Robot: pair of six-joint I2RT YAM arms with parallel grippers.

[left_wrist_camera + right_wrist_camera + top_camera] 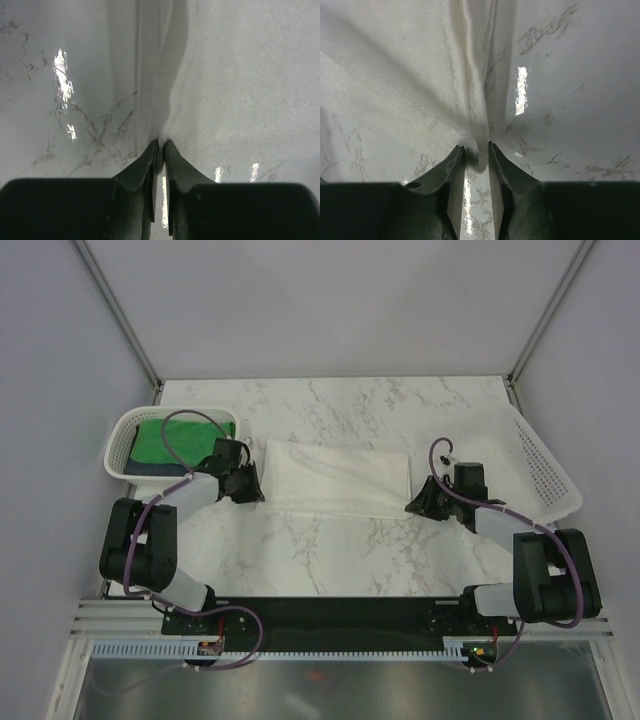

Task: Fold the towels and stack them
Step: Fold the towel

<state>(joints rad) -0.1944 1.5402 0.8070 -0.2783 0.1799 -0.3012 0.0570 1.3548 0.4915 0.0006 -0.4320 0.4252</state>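
The large white towel lies folded in the middle of the marble table. My left gripper is at its near left corner; in the left wrist view the gripper is shut on the edge of the white towel. My right gripper is at the near right corner; in the right wrist view the gripper is partly open around a raised fold of the white towel. The green towel lies on the navy towel in the left basket.
A white perforated basket stands at the far left and holds the two small towels. A second white perforated basket lies tilted at the right edge. Grey walls close in the table's back and sides.
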